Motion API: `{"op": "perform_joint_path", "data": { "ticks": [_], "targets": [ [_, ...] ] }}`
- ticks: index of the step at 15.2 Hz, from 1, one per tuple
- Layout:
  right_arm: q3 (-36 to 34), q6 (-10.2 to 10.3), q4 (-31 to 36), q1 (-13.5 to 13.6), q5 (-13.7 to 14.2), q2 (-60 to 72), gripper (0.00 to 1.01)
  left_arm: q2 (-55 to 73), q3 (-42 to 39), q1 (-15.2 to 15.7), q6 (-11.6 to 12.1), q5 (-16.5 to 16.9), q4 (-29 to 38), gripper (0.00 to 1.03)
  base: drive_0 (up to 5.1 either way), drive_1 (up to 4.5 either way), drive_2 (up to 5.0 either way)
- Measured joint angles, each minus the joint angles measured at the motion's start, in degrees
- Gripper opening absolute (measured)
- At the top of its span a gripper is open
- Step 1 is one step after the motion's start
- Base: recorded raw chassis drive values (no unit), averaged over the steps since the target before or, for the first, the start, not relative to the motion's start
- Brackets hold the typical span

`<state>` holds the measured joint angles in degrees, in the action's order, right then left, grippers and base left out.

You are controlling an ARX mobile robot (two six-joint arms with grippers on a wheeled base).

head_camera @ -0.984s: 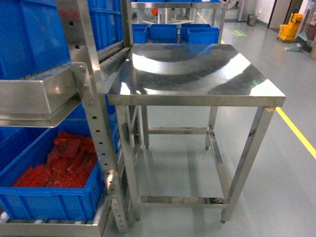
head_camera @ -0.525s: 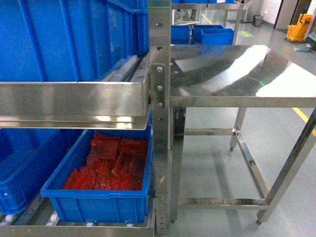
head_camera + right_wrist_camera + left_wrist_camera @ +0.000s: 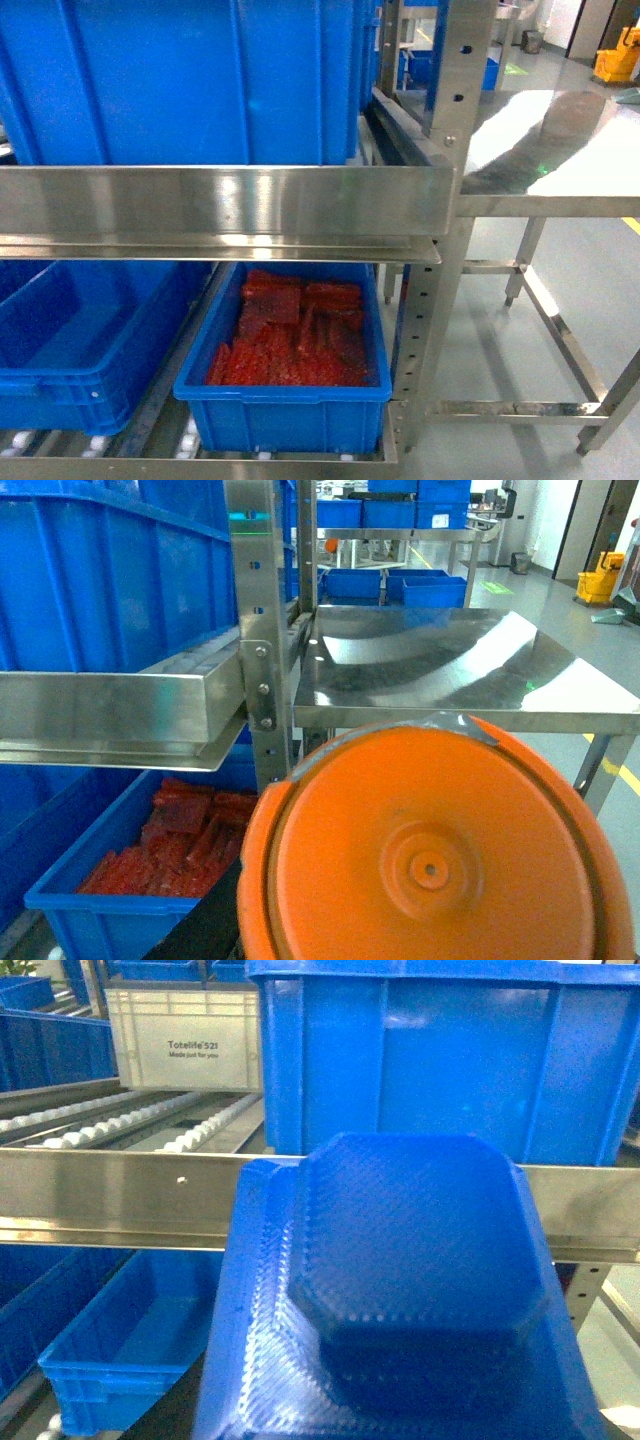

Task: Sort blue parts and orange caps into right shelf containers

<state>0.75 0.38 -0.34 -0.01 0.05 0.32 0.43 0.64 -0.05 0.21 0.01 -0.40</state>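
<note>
Before the steel shelf rail (image 3: 220,200), the head view now faces the rack squarely; a second ago the steel table (image 3: 560,150) filled the frame, now pushed to the rail's right. The base has evidently slid left along the shelving, bringing the large blue crate (image 3: 180,80) above the rail within closer range. Below the rail, a smaller blue bin (image 3: 290,410) holds red pieces. Neither arm appears in the head view. Each wrist view is filled by its load: a blue moulded part (image 3: 410,1270) on the left, an orange cap (image 3: 430,860) on the right, both short of the rail. Jaws are closed on their loads.
</note>
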Motion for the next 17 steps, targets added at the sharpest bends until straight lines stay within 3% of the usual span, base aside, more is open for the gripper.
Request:
{"op": "perform_joint_path", "data": {
  "ticks": [9, 17],
  "targets": [
    [0.0, 0.0, 0.0, 0.0, 0.0, 0.0, 0.43, 0.0, 0.0, 0.0, 0.0, 0.0, 0.1, 0.42, -0.1, 2.56, -2.8],
    [0.0, 0.0, 0.0, 0.0, -0.1, 0.0, 0.43, 0.0, 0.0, 0.0, 0.0, 0.0, 0.0, 0.42, -5.1, 2.39, 2.4]
  ]
}}
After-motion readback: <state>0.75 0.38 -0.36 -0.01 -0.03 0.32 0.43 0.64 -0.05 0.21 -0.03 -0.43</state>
